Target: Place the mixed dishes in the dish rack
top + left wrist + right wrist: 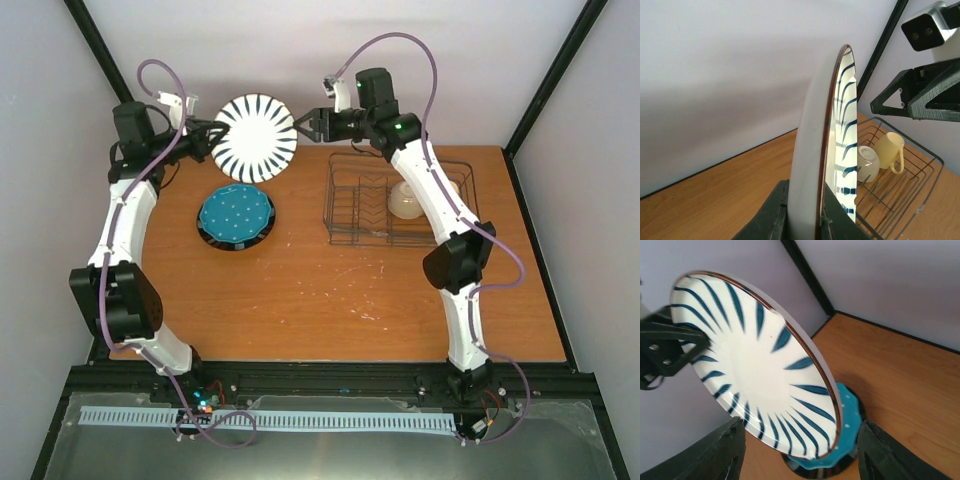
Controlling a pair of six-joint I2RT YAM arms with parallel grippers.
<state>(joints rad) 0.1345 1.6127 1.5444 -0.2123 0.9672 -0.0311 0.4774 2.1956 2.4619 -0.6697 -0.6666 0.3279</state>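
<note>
- The table (300, 290) is orange-brown wood, with both arms reaching to its far side.
- The dish rack (345, 215), a dark thin-wire basket, stands on the far right of the table, under the right arm and near of the right gripper (302, 124).
- The white plate with dark radial stripes (256, 138) is held in the air over the far left of the table, between the two grippers. The left gripper (214, 134) is clamped on its left rim. The right gripper's fingers (722, 452) are spread wide, with the plate's right rim in the gap between them; whether they touch it I cannot tell. The plate has a thin brown rim, and its striped face is turned towards the right gripper.
- The teal plate (236, 216), dotted white, lies flat on the table just near of the striped plate, apart from both grippers.
- The small white bowl (867, 162) lies tipped in the rack.
- The pale yellow mug (891, 149) sits just beside the bowl, handle outward.
</note>
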